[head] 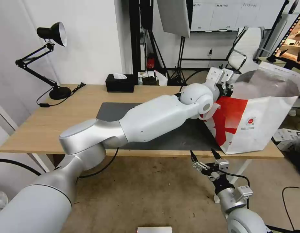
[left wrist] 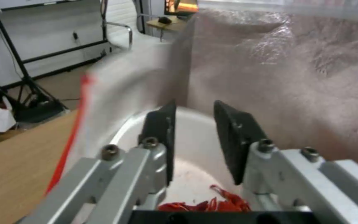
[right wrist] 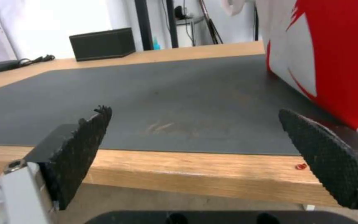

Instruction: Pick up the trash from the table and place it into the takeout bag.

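- Reaching across the middle of the head view, the left arm ends at the upper right, where the left gripper sits at the near rim of the takeout bag.
- From the left wrist, its black pads stand a little apart on either side of the rim of the white round bowl; they are opening, not clamped on it, and contact is hard to confirm.
- Red shell scraps lie in the bowl's bottom, and silver foil lining rises right behind it.
- The bag stands on the right end of the table, partly on the dark grey mat.
- The right gripper hovers at lower right, below the table's front edge, fingers spread wide and holding nothing.
- A black tissue box sits at the table's far edge.
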`<state>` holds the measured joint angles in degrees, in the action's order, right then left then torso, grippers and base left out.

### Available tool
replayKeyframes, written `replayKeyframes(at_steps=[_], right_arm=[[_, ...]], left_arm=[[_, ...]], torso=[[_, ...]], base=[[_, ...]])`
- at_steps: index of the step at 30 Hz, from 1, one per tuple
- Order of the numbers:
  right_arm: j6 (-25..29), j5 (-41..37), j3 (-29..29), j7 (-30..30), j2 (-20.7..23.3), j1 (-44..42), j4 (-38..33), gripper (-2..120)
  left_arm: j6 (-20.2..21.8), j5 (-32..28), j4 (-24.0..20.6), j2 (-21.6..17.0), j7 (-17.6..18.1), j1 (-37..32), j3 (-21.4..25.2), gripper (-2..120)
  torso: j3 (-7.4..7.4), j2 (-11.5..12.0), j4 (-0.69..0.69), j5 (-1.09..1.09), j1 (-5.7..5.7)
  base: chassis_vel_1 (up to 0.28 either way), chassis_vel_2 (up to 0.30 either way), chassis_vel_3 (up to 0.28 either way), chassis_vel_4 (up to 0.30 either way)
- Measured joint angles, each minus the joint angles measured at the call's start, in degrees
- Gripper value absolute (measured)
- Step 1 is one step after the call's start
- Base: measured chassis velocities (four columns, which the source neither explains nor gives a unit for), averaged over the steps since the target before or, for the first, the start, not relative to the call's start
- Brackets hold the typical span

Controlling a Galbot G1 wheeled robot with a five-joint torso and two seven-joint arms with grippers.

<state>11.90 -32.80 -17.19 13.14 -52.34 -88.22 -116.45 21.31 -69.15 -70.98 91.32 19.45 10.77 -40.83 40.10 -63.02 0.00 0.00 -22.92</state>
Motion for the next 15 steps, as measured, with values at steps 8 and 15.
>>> replayKeyframes(at_steps=[8,15], right_arm=[[0.0,0.0,0.0,0.0,0.0,0.0,0.0,100],[0.0,0.0,0.0,0.0,0.0,0.0,0.0,100]], left_arm=[[-1.3,-0.2,-4.7,-0.4,2.0,-0.1,4.2,66],[-3.6,-0.1,-11.8,-5.4,5.2,-0.8,7.7,87]], torso=[[0.00,0.0,-0.01,0.00,0.00],[0.00,0.0,-0.02,0.00,0.00]], base=[[0.000,0.000,0.000,0.000],[0.000,0.000,0.000,0.000]])
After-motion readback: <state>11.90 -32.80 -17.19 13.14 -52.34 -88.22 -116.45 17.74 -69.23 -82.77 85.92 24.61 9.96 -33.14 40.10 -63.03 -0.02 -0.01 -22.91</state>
